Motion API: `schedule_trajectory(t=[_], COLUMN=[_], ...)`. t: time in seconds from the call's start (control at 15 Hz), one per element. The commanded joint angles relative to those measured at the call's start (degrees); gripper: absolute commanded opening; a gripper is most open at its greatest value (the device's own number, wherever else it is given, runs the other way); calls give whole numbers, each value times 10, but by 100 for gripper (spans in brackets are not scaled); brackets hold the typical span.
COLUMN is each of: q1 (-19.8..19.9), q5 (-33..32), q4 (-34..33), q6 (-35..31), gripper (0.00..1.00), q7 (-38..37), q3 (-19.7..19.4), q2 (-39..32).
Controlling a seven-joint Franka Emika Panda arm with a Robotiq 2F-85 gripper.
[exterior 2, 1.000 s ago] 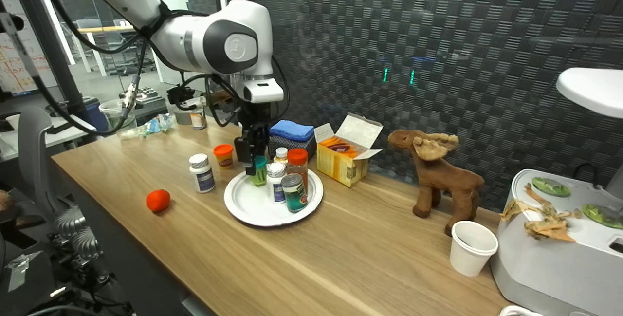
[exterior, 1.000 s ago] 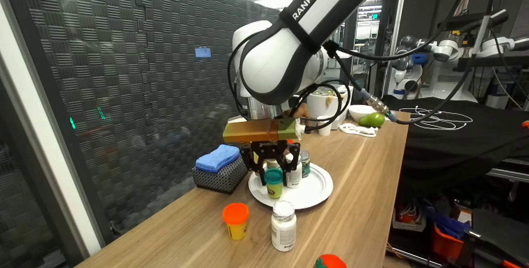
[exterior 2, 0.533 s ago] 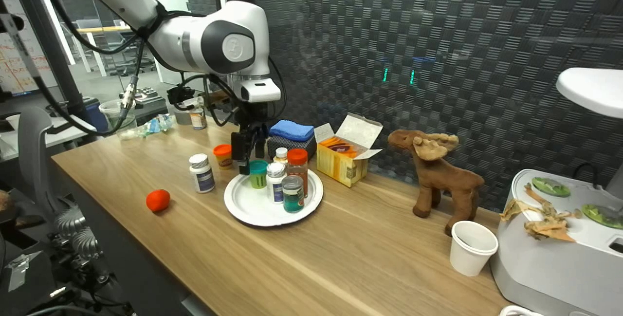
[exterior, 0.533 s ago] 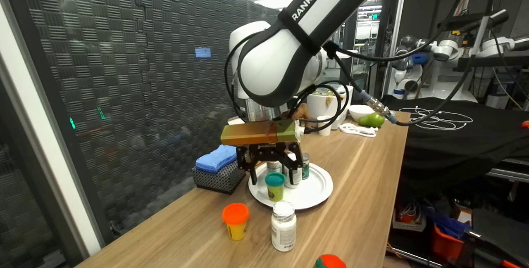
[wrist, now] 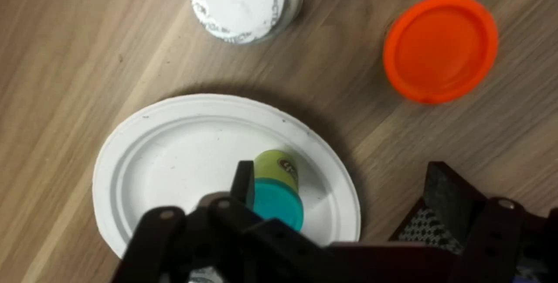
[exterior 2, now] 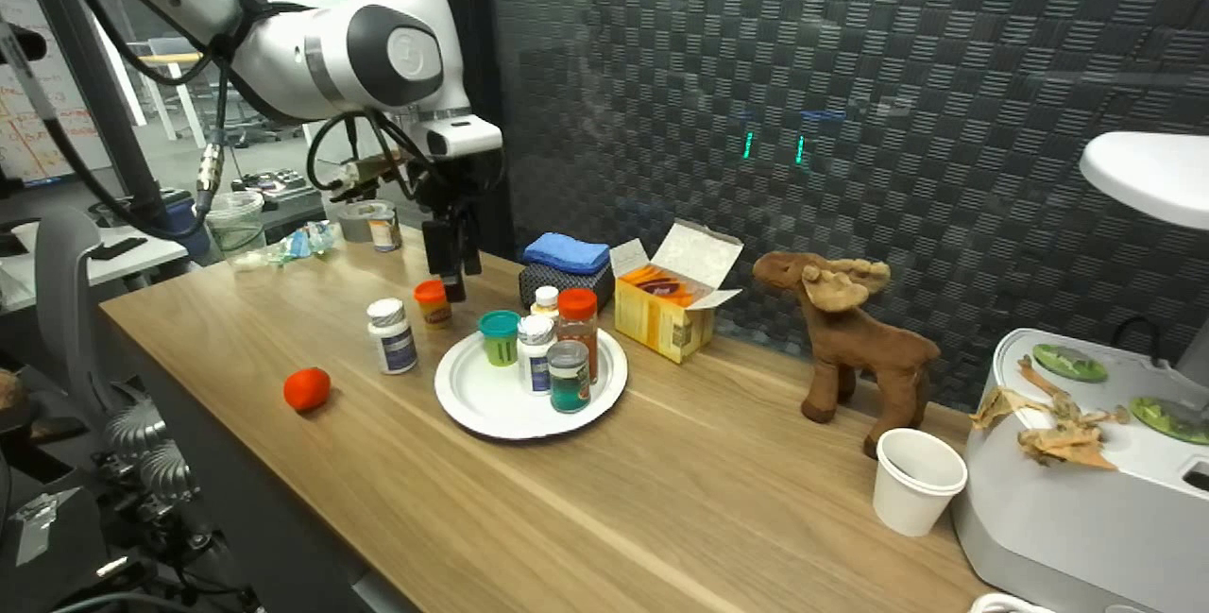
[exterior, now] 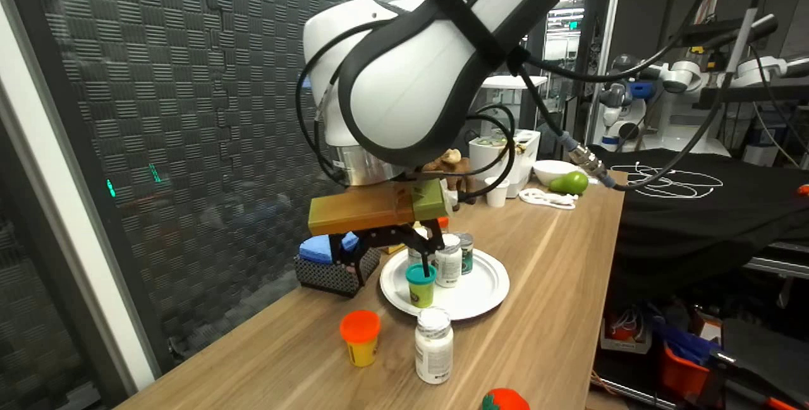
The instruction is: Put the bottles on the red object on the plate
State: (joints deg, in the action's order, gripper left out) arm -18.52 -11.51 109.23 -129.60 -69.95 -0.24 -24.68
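The white plate (exterior 2: pixel 477 400) holds a teal-lidded green tub (exterior 2: pixel 500 339), a white bottle (exterior 2: pixel 536 358), a red-capped spice jar (exterior 2: pixel 577 325), a grey-capped teal jar (exterior 2: pixel 569 386) and a white-capped bottle (exterior 2: pixel 545 301). Off the plate, on the wood, stand another white bottle (exterior: pixel 434 350) and an orange-lidded yellow tub (exterior: pixel 361 337). A round red object (exterior 2: pixel 307 389), tomato-like, lies near the table edge. My gripper (exterior: pixel 392 276) is open with nothing held, above the plate's edge. In the wrist view (wrist: pixel 342 165), one finger overlaps the teal lid and the other is beyond the rim.
Beside the plate sits a dark mesh box (exterior: pixel 335 276) with a blue cloth (exterior 2: pixel 567 252) on top. An open yellow carton (exterior 2: pixel 666 311), a plush moose (exterior 2: pixel 850 339), paper cups (exterior 2: pixel 916 481) and a grey-white appliance (exterior 2: pixel 1067 500) stand along the wall side.
My gripper has spread its fingers and let go of the teal-lidded tub, which now rests slightly lower on the plate. The arm has then moved up and away toward the mesh box side.
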Motion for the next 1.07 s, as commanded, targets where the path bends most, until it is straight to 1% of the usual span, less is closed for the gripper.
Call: schedule_trajectory(t=[0.0, 0.27, 0.6, 0.87, 1.0], q1=[-3, 4, 11, 21, 24], q5=[-30, -21, -7, 31, 51], q4=[-12, -33, -46, -47, -45], q6=[2, -7, -30, -57, -53], gripper=[100, 100, 100, 100, 100], q7=[69, 185, 346, 483, 530], q3=[25, 48, 58, 73, 81], q2=[5, -19, -38, -49, -48])
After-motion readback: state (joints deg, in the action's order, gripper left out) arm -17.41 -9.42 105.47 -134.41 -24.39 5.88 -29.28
